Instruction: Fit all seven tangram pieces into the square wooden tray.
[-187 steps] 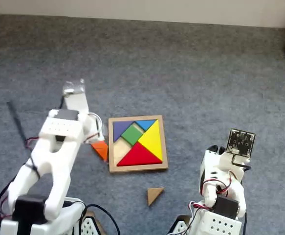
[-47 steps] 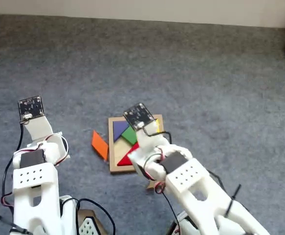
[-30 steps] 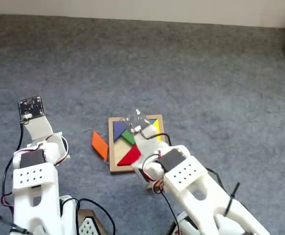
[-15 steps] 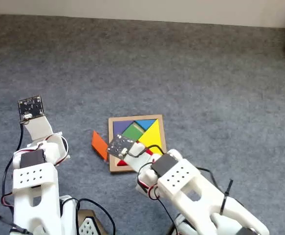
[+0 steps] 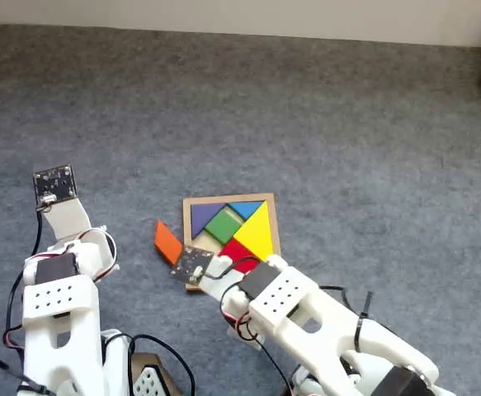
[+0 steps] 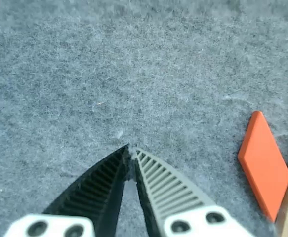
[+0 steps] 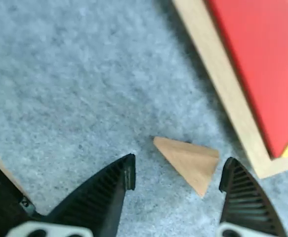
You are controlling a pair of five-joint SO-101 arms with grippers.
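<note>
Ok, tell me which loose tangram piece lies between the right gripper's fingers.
The plain wooden triangle, by the tray corner, framed by the open right gripper. The orange parallelogram lies along another tray edge.

A: The table cover [image 5: 347, 124] — cloth?
B: Grey, fuzzy, matt, like felt or short carpet.
A: And the tray [image 7: 218, 89]?
B: Pale bare wood, matt. The small triangle [image 7: 188, 159] near it looks the same unpainted wood.
A: The red piece [image 7: 262, 64], the orange piece [image 6: 263, 165]?
B: Smooth painted faces, close to matt.
A: The arms [image 5: 54, 297]?
B: Smooth white plastic shells — and the left gripper [image 6: 130, 157] has ribbed matt plastic fingers [image 6: 163, 180], one dark, one lighter grey.
</note>
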